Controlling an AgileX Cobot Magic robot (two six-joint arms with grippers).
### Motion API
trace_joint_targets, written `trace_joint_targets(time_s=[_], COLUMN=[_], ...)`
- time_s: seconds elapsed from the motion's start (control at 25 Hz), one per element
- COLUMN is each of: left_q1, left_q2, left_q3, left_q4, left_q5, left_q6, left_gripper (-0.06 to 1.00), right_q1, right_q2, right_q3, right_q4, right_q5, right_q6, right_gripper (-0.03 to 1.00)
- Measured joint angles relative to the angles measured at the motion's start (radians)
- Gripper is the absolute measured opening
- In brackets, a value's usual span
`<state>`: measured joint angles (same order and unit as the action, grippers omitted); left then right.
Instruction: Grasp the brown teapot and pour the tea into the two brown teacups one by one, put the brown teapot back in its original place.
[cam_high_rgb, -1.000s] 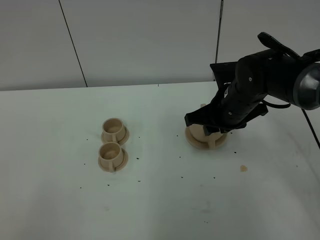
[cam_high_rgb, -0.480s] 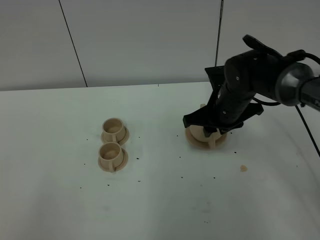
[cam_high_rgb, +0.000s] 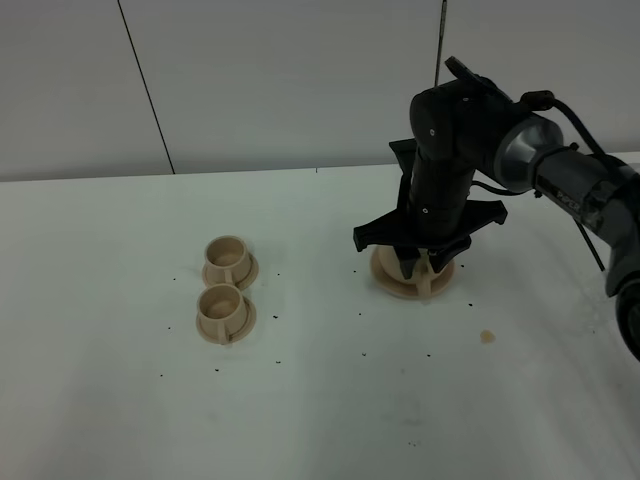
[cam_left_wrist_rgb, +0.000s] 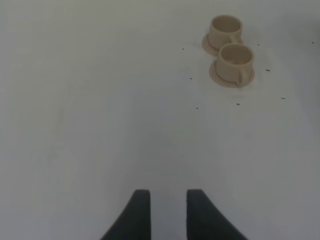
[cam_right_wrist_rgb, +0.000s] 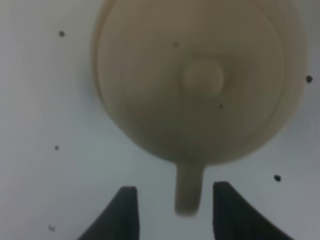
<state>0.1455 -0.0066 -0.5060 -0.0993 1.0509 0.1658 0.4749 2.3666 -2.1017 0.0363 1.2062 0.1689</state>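
The right arm (cam_high_rgb: 440, 170) has swung upright over the squat matte tan teapot (cam_right_wrist_rgb: 200, 100). The right tool (cam_right_wrist_rgb: 173, 190) is spread astride its handle (cam_right_wrist_rgb: 189, 195); the left tool (cam_left_wrist_rgb: 167, 194) is parted and empty.

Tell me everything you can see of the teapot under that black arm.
The teapot is a squat, round pot in matte tan, looking like unglazed clay. Its lid has a small knob at the centre, and a narrow handle sticks out from one side. It stands upright on a flat tan saucer on the white table. The right gripper hangs over it, a finger on each side of the handle without touching it. The spout is hidden.
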Motion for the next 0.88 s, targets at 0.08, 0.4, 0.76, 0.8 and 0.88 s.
trace_joint_targets(time_s=[0.08, 0.4, 0.76, 0.8, 0.88], left_q1=[0.0, 0.0, 0.0, 0.0, 0.0], left_q2=[0.0, 0.0, 0.0, 0.0, 0.0], left_q3=[0.0, 0.0, 0.0, 0.0, 0.0], left_q4=[0.0, 0.0, 0.0, 0.0, 0.0], left_q5=[0.0, 0.0, 0.0, 0.0, 0.0], left_q6=[0.0, 0.0, 0.0, 0.0, 0.0], left_gripper=[0.25, 0.25, 0.25, 0.25, 0.25], right_q1=[0.0, 0.0, 0.0, 0.0, 0.0], right_q2=[0.015, 0.028, 0.049, 0.05, 0.05], right_q3=[-0.021, -0.034, -0.035, -0.035, -0.035], right_q4=[-0.006, -0.013, -0.013, -0.013, -0.013], right_q5=[0.004, 0.01, 0.028, 0.028, 0.028], right_q6=[0.008, 0.012, 0.015, 0.015, 0.015], right_gripper=[0.34, 0.34, 0.34, 0.34, 0.34])
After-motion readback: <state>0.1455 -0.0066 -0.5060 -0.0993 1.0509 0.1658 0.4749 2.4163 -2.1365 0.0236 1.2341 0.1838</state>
